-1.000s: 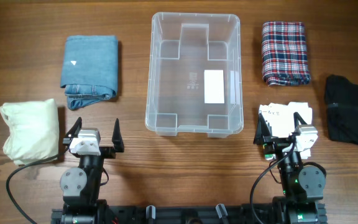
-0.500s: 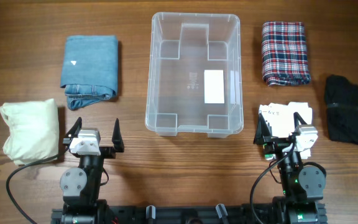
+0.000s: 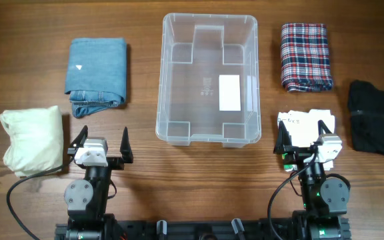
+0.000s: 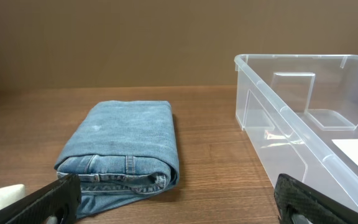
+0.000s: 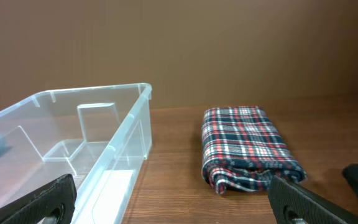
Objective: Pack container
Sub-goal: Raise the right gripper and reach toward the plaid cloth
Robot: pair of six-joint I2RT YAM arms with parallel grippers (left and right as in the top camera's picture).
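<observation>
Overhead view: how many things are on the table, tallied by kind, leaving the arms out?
Folded garments: 5 (blue denim, cream, plaid, black, white)
Clear container: 1
Total: 6

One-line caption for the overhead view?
Empty container between folded jeans and plaid cloth; left tool and right tool both open.

Desk (image 3: 179, 173): brown wood, visible grain, low sheen.
Container (image 3: 209, 16): clear plastic, smooth, glossy, highlights along the rim. Label (image 3: 229, 93): white, flat, paper-like.
Jeans (image 3: 97, 67): blue denim, matt, stitched seams.
Plaid (image 3: 305, 55): woven cloth, soft, matt.
Cream bundle (image 3: 32, 137): plain cloth, wrinkled.
Black bundle (image 3: 370, 125): matt cloth, weave unreadable.
</observation>
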